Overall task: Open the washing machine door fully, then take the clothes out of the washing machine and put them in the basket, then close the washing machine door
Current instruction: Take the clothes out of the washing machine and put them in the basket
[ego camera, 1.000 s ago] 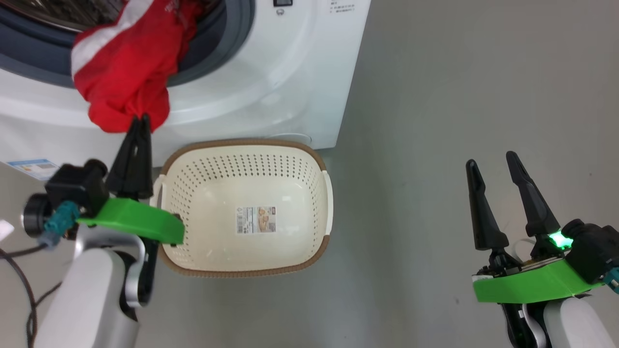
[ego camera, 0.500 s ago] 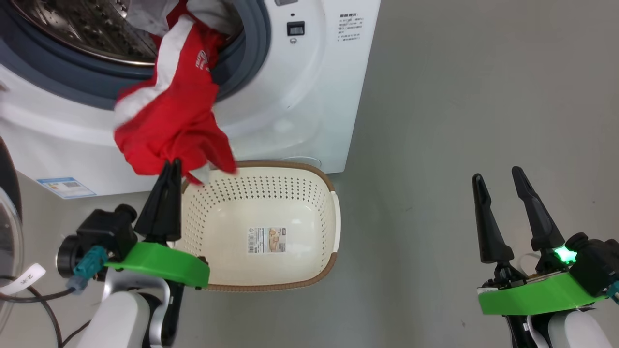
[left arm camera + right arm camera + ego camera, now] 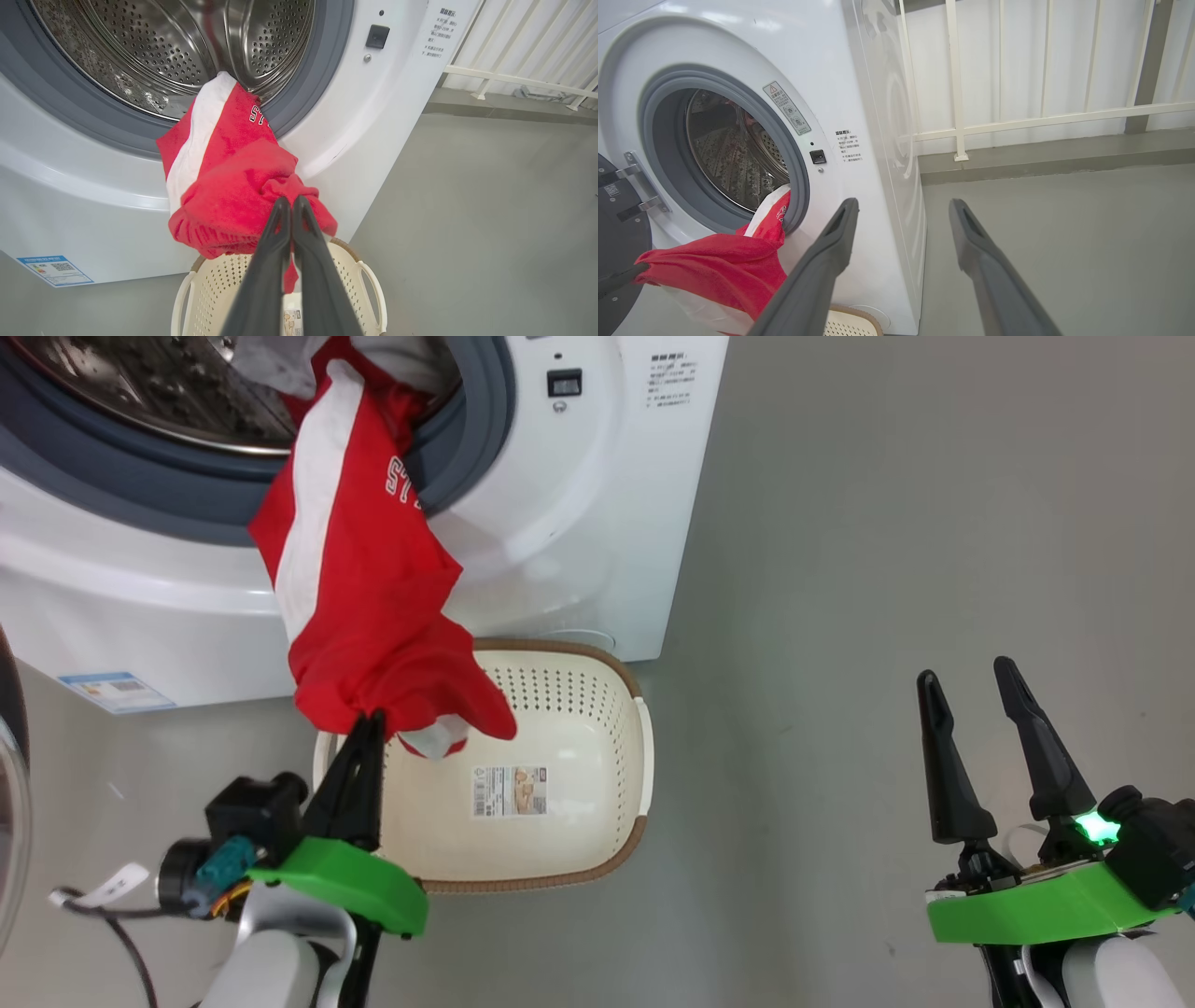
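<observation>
The washing machine (image 3: pixel 579 523) stands with its drum (image 3: pixel 163 46) exposed and its door (image 3: pixel 616 242) swung out to the left. A red garment with a white stripe, one of the clothes (image 3: pixel 364 588), hangs stretched from the drum mouth down over the basket (image 3: pixel 644 756). My left gripper (image 3: pixel 369 719) is shut on its lower end, above the basket's near left part. The wrist view shows the closed fingers (image 3: pixel 280 242) pinching the red cloth (image 3: pixel 224 186) over the basket (image 3: pixel 373 298). White and grey fabric (image 3: pixel 271 364) lies inside the drum. My right gripper (image 3: pixel 964 670) stands open and empty over the floor to the right.
A blue label (image 3: pixel 114 691) marks the washer's lower front corner. A dark cable (image 3: pixel 121 915) hangs from my left arm at the lower left. A white railing (image 3: pixel 1017 116) runs behind the machine. Bare grey floor (image 3: pixel 887 523) spreads to the right of the washer and basket.
My left gripper has drawn back from the washer with the red garment, pulling more of it out, and its end now hangs over the basket. The head camera shifted. The right arm stayed still.
</observation>
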